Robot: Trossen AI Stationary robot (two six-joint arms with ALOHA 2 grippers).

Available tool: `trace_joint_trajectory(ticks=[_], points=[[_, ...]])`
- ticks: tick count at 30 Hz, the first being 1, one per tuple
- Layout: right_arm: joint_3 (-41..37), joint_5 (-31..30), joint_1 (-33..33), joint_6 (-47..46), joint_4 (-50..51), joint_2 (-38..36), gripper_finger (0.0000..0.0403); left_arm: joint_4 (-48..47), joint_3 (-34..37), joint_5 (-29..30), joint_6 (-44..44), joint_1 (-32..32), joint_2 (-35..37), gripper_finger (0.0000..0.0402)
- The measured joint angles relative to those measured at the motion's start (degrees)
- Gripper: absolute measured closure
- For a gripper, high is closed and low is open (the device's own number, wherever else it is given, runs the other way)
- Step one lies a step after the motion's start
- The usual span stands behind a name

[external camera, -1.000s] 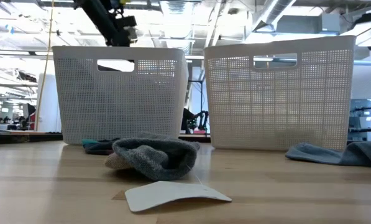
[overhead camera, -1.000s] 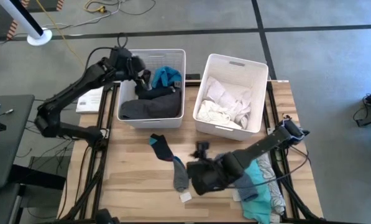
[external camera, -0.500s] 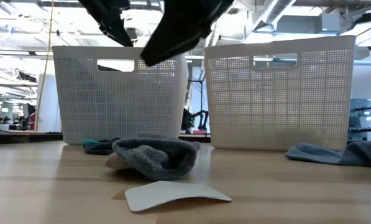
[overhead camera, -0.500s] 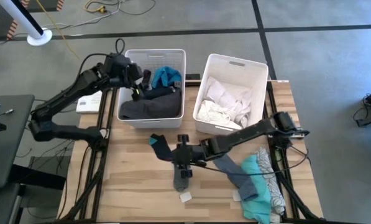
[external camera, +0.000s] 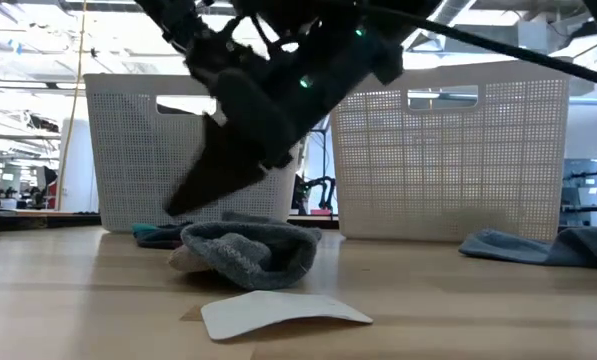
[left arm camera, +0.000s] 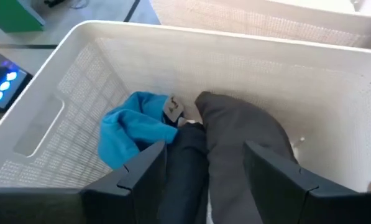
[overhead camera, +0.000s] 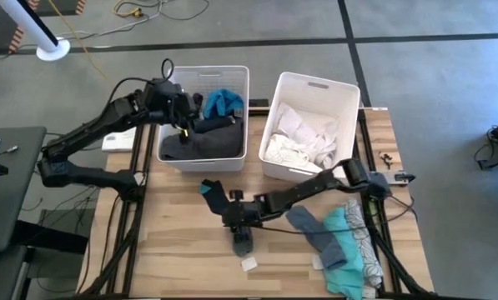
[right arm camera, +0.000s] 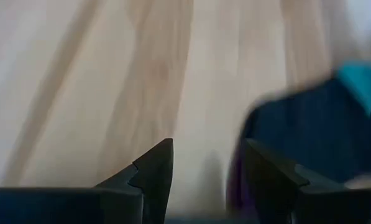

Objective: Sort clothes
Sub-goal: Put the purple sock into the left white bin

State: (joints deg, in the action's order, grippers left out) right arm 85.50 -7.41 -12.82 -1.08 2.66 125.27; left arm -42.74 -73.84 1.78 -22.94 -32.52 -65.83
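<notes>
Grey concrete floor surrounds a pale wood tabletop (overhead camera: 182,242) that carries two white plastic bins with perforated walls. The left bin (overhead camera: 232,71) holds dark clothes: a charcoal garment (overhead camera: 200,146), a black piece and a bright blue one (overhead camera: 222,102). The right bin (overhead camera: 349,96) holds crumpled white clothes (overhead camera: 303,137). The left tool (left arm camera: 204,163) hangs over the left bin, its two dark fingers parted with nothing between them; its wrist view looks down on the blue garment beside the charcoal one. The right arm reaches across the tabletop in front of the bins, and the right tool (overhead camera: 232,213) sits low over a navy sock with a teal cuff (overhead camera: 213,196), fingers parted and empty just above the wood. Close by lie a grey sock (overhead camera: 243,242) of fuzzy knit and a small white card (overhead camera: 249,263). Near the tabletop's right edge a soft heap (overhead camera: 340,242) of blue, teal and patterned white fabric lies partly cut off by the frame rails. From table height the right arm is a dark blur hiding much of the left bin.
</notes>
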Motion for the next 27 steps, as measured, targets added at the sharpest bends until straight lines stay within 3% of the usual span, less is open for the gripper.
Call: trace_joint_trajectory(ticks=[13, 21, 27], points=[[1.52, -1.76, 3.24, -4.95, 2.33, 4.05, 0.0216, -0.37, -0.02, 0.65, 0.5, 4.45, 0.06, 0.0196], [1.56, -1.76, 3.04, -4.95, 2.67, 4.31, 0.0286, -0.26, -0.02, 0.86, 0.18, 7.43, 0.23, 0.0196], [1.56, -1.86, 2.71, -4.59, 3.11, 4.33, 0.0356, 0.27, -0.02, 4.85, -0.99, 11.07, 1.5, 0.0196]])
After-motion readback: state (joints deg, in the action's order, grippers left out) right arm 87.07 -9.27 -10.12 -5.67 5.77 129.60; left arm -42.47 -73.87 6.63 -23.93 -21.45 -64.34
